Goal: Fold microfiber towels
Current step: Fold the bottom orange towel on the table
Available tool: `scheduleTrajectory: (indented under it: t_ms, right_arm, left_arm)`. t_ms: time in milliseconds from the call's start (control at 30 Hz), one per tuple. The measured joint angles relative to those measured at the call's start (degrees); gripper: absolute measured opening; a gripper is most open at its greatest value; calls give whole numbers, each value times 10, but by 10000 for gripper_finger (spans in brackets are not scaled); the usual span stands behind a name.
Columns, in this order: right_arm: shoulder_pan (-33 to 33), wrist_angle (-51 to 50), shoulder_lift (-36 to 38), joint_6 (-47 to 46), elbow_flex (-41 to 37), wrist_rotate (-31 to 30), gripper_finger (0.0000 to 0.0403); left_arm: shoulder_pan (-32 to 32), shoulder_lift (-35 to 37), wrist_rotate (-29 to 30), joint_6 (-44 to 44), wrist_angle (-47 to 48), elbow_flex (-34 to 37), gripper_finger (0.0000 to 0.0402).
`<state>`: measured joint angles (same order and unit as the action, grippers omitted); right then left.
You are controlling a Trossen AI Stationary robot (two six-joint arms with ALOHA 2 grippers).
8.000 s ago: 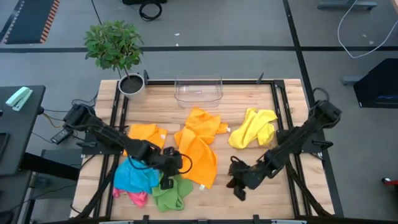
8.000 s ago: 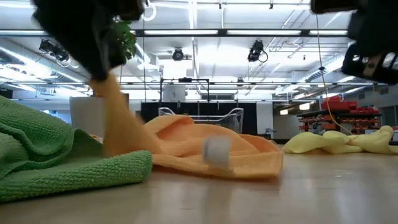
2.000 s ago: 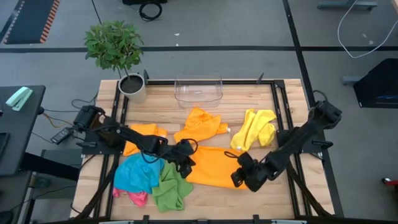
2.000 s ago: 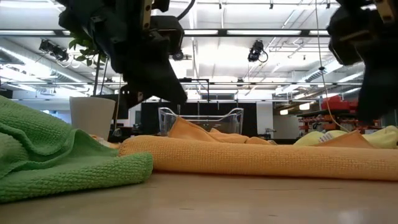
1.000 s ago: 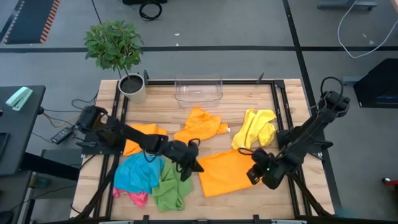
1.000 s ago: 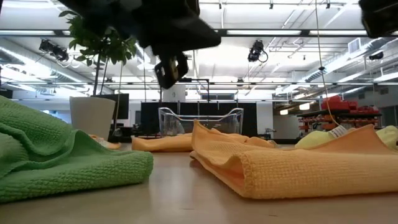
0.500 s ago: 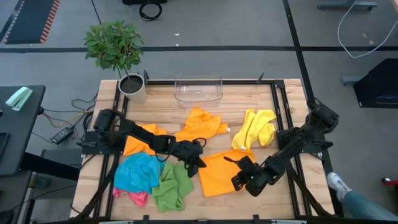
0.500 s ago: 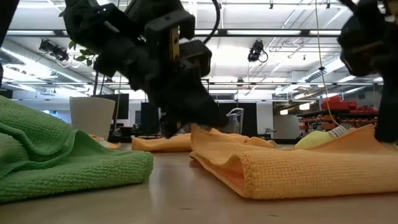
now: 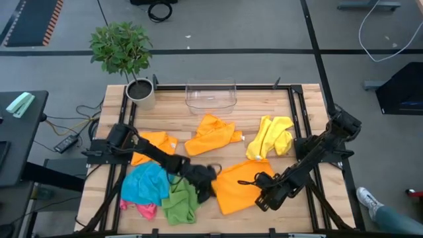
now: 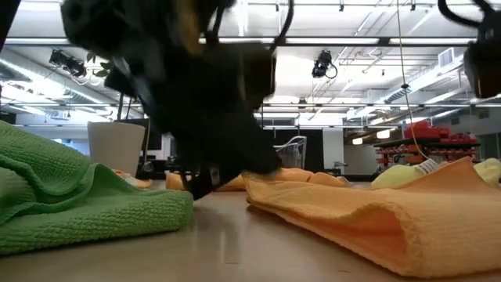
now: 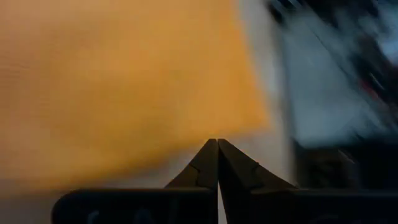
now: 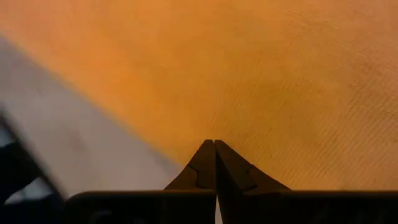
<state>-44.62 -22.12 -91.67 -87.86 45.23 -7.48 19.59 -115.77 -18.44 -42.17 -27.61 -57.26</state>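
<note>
An orange microfiber towel (image 9: 241,184) lies folded in two on the table's near middle; its thick near fold (image 10: 376,223) shows in the low view. My left gripper (image 9: 205,190) is shut, low at that towel's left edge (image 11: 186,134). My right gripper (image 9: 263,198) is shut and points steeply down over the towel's near right part (image 12: 267,93). Other towels lie loose: two orange (image 9: 155,145) (image 9: 213,132), yellow (image 9: 269,135), blue (image 9: 145,182), green (image 9: 182,201) and pink (image 9: 142,210). My left gripper has its shut tips (image 11: 217,149) slanting down from the table's left, right beside the orange towel's left edge; whether they touch the cloth I cannot tell. My right gripper stands from above with its shut tips (image 12: 214,149) over the towel's top layer near its edge; whether they press on it I cannot tell.
A clear plastic bin (image 9: 211,94) stands at the far edge, a potted plant (image 9: 140,91) at the far left corner. Dark rails (image 9: 301,132) run along the table's sides. A person's shoe (image 9: 367,197) shows on the floor off the near right.
My left gripper has sunk toward the table and come nearer the near edge, ending at the folded towel's left edge. My right gripper has gone slightly right and down over the towel. In the low view the towel's near fold now shows thick and close.
</note>
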Motion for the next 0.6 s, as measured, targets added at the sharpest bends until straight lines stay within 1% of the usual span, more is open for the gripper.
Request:
scheduleTrajectory:
  t_ms: [33, 67, 133, 167, 233, 300, 400, 433, 533, 600]
  right_arm:
    - [2, -4, 15, 8, 0, 0, 2]
    - [2, -11, 29, 13, 0, -1, 2]
    - [4, -33, 60, 12, 0, -10, 2]
    - [5, -52, 75, 4, 0, -20, 2]
    - [8, -106, 105, -34, 0, -47, 2]
    - [14, -177, 134, -94, 0, -85, 2]
    - [36, -278, 178, -164, 0, -130, 2]
    - [48, -313, 192, -173, 0, -133, 2]
    - [100, -408, 214, -175, 0, -133, 2]
    - [148, -438, 217, -148, -13, -131, 2]
  left_arm:
    - [0, 3, -29, 19, 0, -13, 8]
    - [-1, 9, -39, 32, -5, -28, 6]
    - [-14, 26, -34, 43, -10, -46, 6]
    - [-22, 31, -22, 51, -9, -55, 7]
    - [-37, 41, 23, 73, 12, -64, 9]
    - [-51, 46, 71, 94, 25, -77, 6]
    - [-65, 48, 118, 115, 72, -86, 5]
    - [-68, 41, 126, 116, 93, -85, 6]
    - [-73, 20, 124, 116, 154, -79, 5]
    - [-70, 7, 123, 115, 162, -78, 4]
